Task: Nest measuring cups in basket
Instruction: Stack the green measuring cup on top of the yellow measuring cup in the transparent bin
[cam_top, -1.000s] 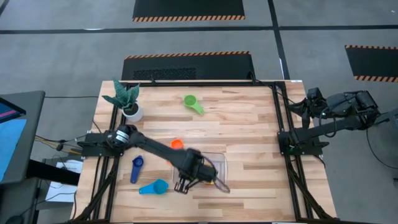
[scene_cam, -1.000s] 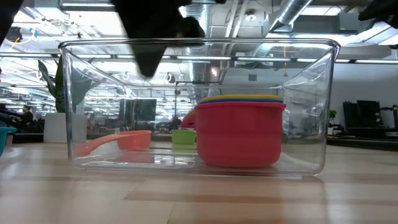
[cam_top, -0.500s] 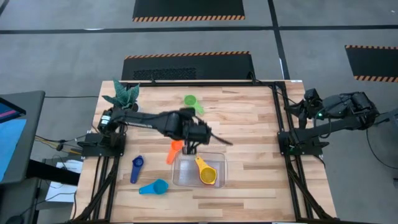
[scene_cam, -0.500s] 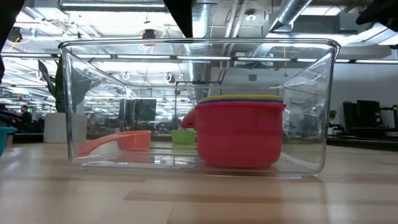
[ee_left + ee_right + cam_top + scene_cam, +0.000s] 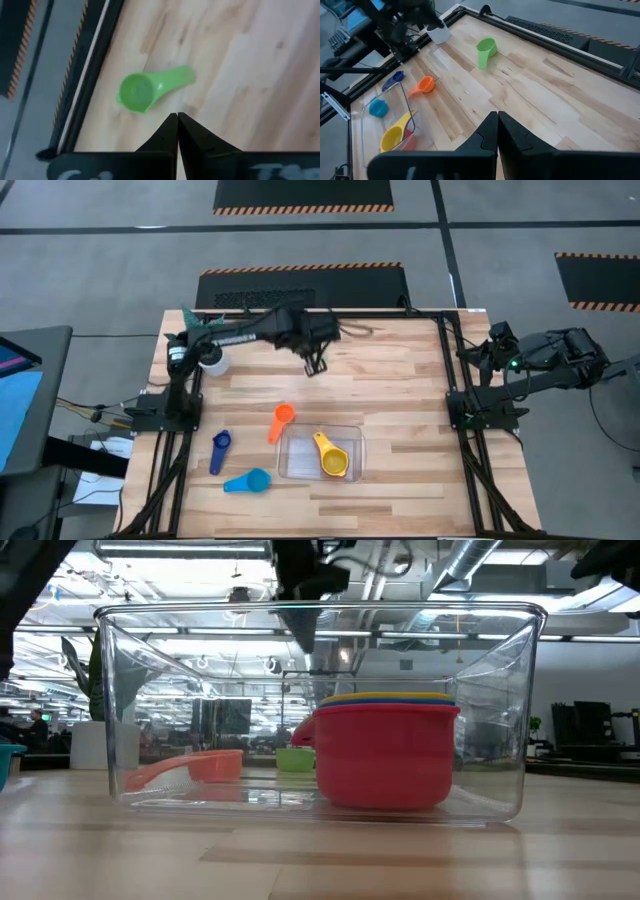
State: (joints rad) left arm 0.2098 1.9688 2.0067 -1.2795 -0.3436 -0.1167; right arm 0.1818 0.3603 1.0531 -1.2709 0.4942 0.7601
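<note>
— What was the left hand doing?

— Its two fingers were pressed together, and it held nothing. It hung over the far part of the desk, just above the green cup, which stood upright on the wood, apart from the fingertips.

— And the right hand?

— It was also pressed together and empty (this arm waited beyond the right edge of the desk).

— What stood around?

— A white plant pot was at the far left corner. The orange cup lay just beside the far left corner of the basket. The navy cup and the light blue cup lay to the left of the basket, near the front edge. Nothing lay between the left hand and the green cup.

— How did the basket look?

— It was a clear tub near the front middle of the desk. Inside it the red cup stood upright, with the yellow cup nested on top; a thin blue rim showed between them in the low view.
</note>
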